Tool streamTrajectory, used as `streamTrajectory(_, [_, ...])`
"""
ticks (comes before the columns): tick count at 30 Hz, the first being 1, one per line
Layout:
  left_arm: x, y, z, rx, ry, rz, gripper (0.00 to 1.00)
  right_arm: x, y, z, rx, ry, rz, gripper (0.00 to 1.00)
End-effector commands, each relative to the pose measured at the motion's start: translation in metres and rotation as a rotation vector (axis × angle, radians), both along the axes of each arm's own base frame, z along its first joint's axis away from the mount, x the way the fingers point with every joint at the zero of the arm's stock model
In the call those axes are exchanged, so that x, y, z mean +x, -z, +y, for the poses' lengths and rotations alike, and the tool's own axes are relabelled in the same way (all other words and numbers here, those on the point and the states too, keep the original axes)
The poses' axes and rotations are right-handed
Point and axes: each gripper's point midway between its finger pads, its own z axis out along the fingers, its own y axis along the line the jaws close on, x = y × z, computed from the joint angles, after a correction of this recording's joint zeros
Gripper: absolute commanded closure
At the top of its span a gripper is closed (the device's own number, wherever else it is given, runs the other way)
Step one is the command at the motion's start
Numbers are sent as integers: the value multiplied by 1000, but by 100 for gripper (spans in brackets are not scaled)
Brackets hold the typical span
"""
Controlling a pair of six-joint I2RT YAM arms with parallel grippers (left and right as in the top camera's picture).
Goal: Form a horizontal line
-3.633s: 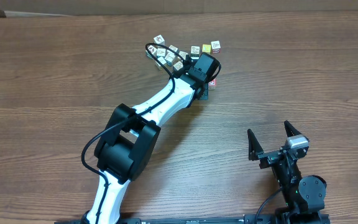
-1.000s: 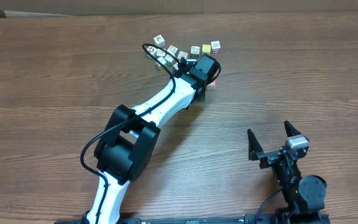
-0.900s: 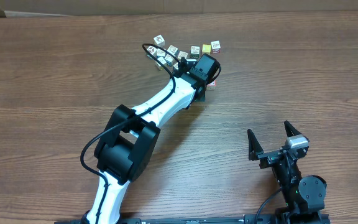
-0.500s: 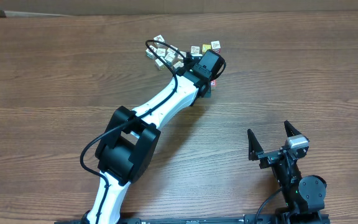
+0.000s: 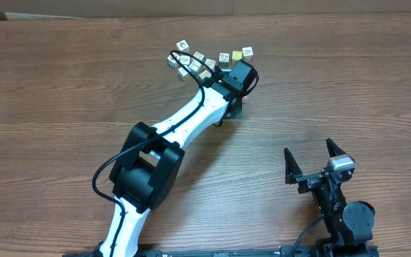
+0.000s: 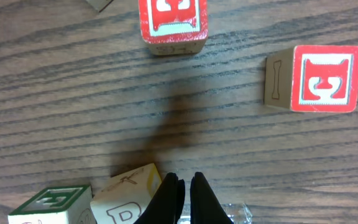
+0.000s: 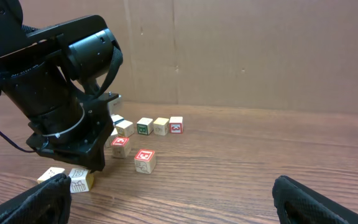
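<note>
Left tool (image 6: 184, 182) edged back, closed, empty, beside cream cube (image 6: 128, 194).

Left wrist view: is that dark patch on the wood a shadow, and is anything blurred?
Left wrist: a soft shadow ahead of the shut left gripper; red cubes sharp. Right wrist: its own fingers blurred dark at the bottom corners. Overhead: even light, no glare.

Left hand (image 6: 184, 190) closed, cream cube (image 6: 128, 196) just beside it, red-faced cube (image 6: 171, 25) ahead
</note>
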Motion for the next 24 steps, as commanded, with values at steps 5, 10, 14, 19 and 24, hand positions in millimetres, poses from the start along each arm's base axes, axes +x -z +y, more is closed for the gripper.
streamTrajectory(5, [-2, -8, -4, -13, 18, 8, 96, 0, 2, 0, -4, 1, -2, 0])
streamTrajectory(10, [-5, -6, 2, 7, 13, 28, 96, 0, 2, 0, -4, 1, -2, 0])
streamTrajectory(14, [-6, -6, 4, 11, 11, 34, 96, 0, 2, 0, -4, 1, -2, 0])
streamTrajectory(19, [-1, -8, 3, 4, 7, 12, 96, 0, 2, 0, -4, 1, -2, 0])
streamTrajectory(24, [-2, -7, 3, 0, 8, 18, 96, 0, 2, 0, -4, 1, -2, 0])
